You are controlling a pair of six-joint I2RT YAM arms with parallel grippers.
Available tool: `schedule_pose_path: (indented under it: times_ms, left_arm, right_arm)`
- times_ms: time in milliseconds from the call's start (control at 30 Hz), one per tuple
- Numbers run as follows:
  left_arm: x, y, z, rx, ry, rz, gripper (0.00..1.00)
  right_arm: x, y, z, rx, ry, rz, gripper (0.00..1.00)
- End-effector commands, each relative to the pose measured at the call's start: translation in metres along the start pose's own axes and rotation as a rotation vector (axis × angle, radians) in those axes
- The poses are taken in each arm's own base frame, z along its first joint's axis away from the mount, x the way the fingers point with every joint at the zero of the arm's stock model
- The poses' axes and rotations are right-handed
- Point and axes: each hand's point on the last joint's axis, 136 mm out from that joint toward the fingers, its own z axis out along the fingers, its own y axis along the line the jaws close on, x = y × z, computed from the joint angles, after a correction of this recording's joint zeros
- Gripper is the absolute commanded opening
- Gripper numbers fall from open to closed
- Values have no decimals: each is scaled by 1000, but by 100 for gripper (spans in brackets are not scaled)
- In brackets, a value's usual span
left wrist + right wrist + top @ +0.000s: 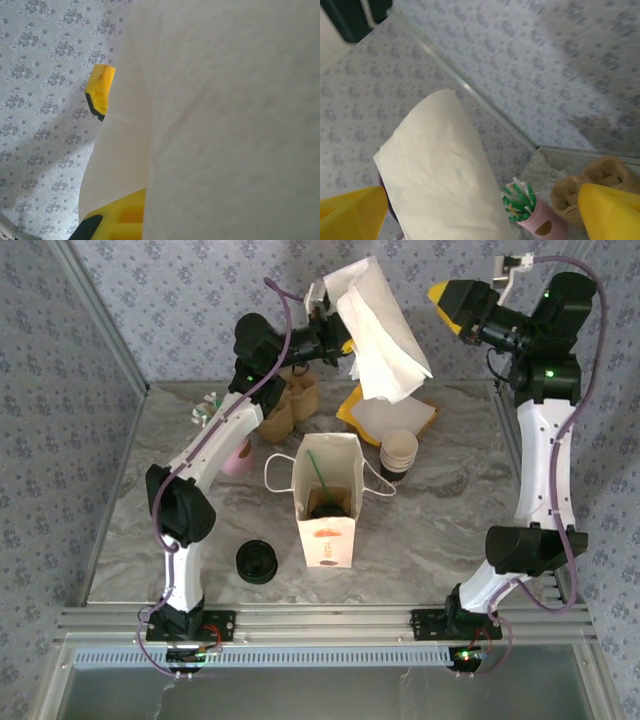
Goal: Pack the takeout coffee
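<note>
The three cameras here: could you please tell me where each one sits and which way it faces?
Top external: high behind the robot, looking down on the table; left arm, right arm and bases show.
Left wrist: raised high, facing the held napkin and wallpaper; its yellow fingers show.
Right wrist: raised, facing left toward that napkin and the pink cup; its yellow fingers show.
Shared: both wrist views see the napkin.

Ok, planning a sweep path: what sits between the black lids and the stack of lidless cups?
The open white paper bag, a green straw inside it, stands between the black lids and the cup stack, as the top view shows.
</note>
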Motion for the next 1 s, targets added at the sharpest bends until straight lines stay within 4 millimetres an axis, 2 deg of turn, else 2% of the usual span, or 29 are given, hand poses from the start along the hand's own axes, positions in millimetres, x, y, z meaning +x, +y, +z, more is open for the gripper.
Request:
schedule_pose_path:
  times_ms: [0,133,333,500,967]
  left_arm:
    - [14,-45,-3,61,31,90,0]
    - [17,-49,-4,63,34,92,0]
    - [18,-52,-4,63,38,96,0]
    - [17,-52,-5,62,37,98,0]
    - [12,-51,-10,48,25,99,0]
  right_arm:
    - [9,18,12,-116,68,-60,100]
    - [24,17,36,-198,152,-37,100]
    - [51,39,58,-321,258,-35,96]
    - [64,56,59,-357,277,-57,92]
    - [79,68,51,-347,299,-81,79]
